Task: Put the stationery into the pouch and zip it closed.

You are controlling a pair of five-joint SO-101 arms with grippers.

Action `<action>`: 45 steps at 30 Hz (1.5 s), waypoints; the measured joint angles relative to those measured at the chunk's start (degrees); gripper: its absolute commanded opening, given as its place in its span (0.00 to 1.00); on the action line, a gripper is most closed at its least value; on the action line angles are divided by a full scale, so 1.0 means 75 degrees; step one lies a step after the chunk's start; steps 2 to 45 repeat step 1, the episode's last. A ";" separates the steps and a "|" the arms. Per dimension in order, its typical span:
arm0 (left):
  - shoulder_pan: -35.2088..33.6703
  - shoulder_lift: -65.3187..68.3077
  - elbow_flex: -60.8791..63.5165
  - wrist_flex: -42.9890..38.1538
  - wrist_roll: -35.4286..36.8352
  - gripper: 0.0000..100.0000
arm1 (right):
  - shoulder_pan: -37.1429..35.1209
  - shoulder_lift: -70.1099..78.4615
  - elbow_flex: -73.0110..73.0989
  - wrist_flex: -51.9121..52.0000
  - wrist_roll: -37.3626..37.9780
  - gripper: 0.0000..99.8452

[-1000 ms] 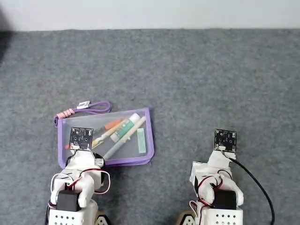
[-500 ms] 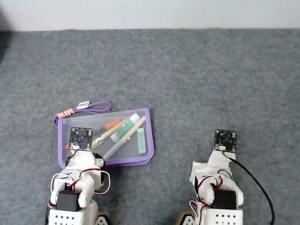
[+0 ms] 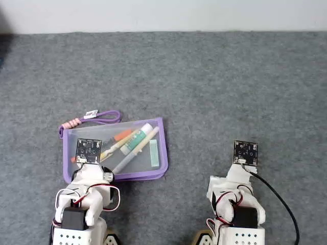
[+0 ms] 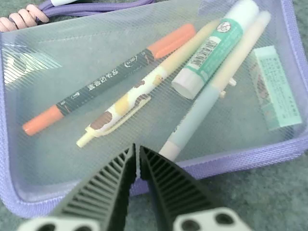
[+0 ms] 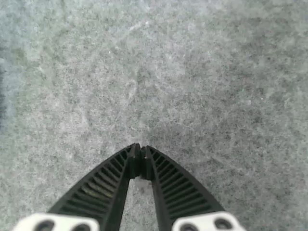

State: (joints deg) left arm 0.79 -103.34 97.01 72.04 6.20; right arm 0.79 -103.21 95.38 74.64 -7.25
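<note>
Nothing has moved over the last second: both arms sit as they did and the pouch (image 3: 70, 148) lies in the same spot on the grey mat (image 3: 230, 76), in front of the left arm. All the stationery is inside its mesh: an orange-capped marker (image 4: 103, 82), a patterned pen (image 4: 139, 91), a glue stick (image 4: 211, 48), a pale pen (image 4: 216, 91) and a green eraser (image 4: 276, 91). The left gripper (image 4: 136, 149) hangs over the pouch's near purple edge, clenched on nothing. The right gripper (image 5: 140, 149) is likewise clamped on nothing, over bare mat well apart from the pouch. With no loose items on the mat, the filling part looks finished. The purple strap (image 3: 102, 117) trails from the far left corner; whether the zip is drawn fully along I cannot tell, so the stillness suggests either completion or a pause before zipping
</note>
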 measured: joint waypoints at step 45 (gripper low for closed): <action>0.0000 0.0000 0.0000 0.0000 0.0000 0.01 | 0.0000 0.0000 0.0000 0.0000 0.0000 0.01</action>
